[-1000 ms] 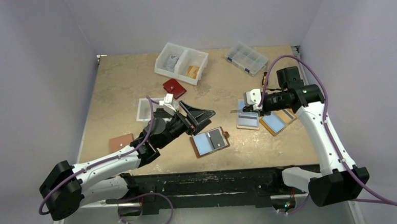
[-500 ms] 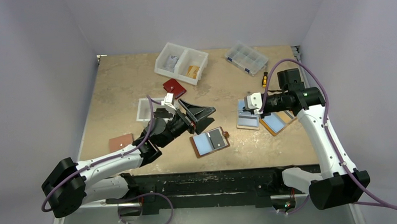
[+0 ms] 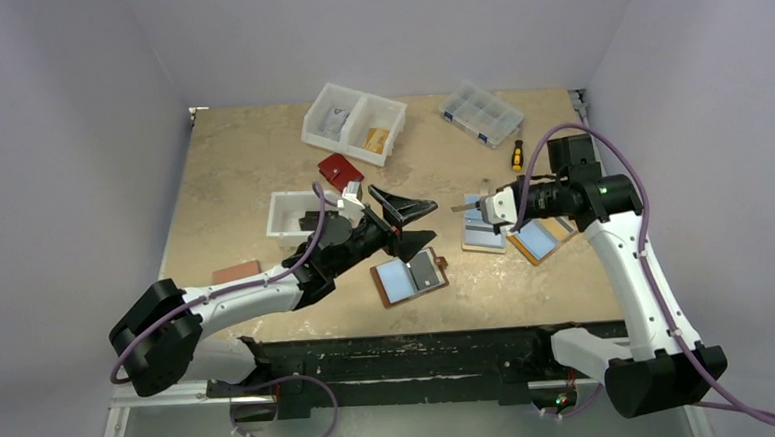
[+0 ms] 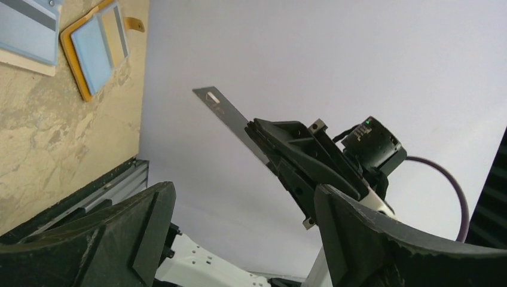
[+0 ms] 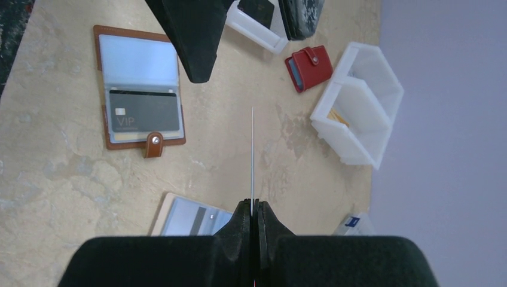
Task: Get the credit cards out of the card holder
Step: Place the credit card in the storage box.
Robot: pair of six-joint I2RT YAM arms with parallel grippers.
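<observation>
right gripper point(image 5: 252, 210) pinches a card point(image 4: 230, 115); only left wrist shows its face.

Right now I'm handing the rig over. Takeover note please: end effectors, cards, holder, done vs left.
Left end effector: open, empty, in the air close to the card holder.
Right end effector: shut on one credit card, held in the air off to the holder's right.
Card holder: lies open, snap tab undone. A dark VIP card sits in one half; the other half looks empty.
Done: one card is out, in the right grip.
Left: set that card down, then pull the VIP card.
</observation>
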